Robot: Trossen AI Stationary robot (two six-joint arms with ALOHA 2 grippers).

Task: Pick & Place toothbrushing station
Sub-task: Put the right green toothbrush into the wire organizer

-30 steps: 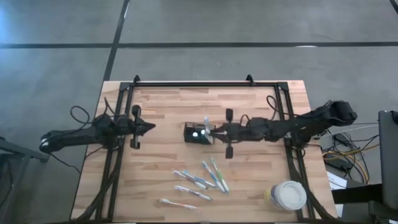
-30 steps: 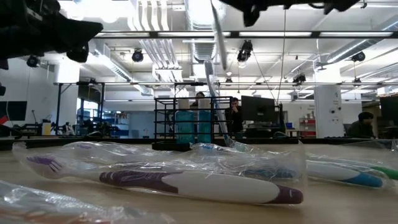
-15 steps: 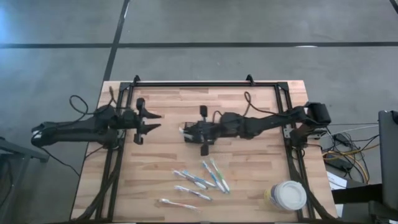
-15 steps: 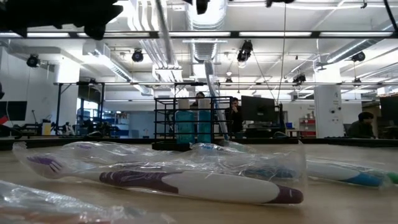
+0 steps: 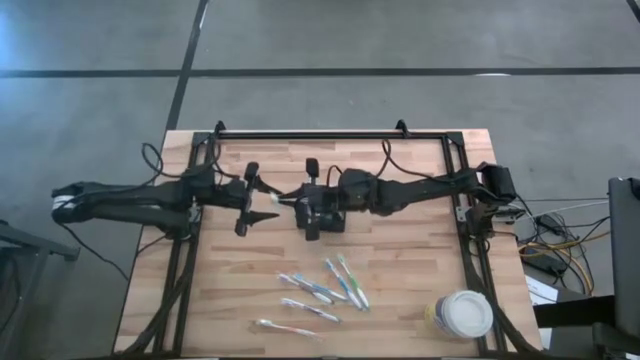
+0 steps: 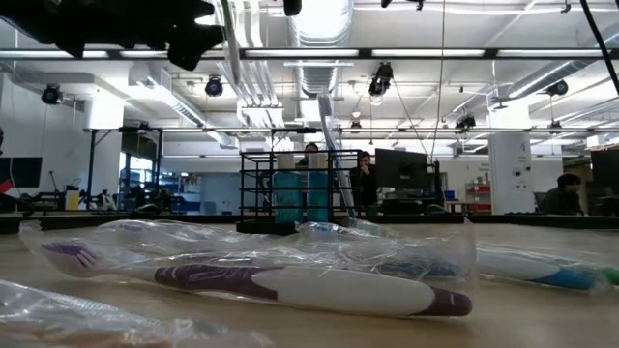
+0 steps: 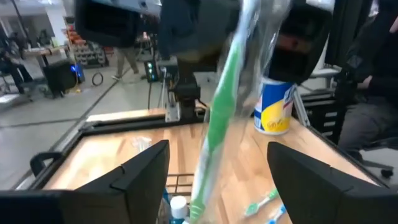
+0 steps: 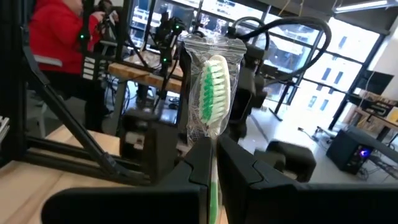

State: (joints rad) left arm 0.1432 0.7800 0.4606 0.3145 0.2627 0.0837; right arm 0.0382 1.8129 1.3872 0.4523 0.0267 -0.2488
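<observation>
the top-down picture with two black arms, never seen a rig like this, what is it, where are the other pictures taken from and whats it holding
It is a two-armed robot at a wooden table. The top-down picture is from a camera overhead. Another camera sits at table height, and one rides on each wrist.

On the table lie several wrapped toothbrushes, a round white tub and a small black mesh caddy.

The right gripper is shut on a wrapped green toothbrush, held up over the middle of the table. The left gripper faces it, with its fingers open on either side of the same brush.
</observation>
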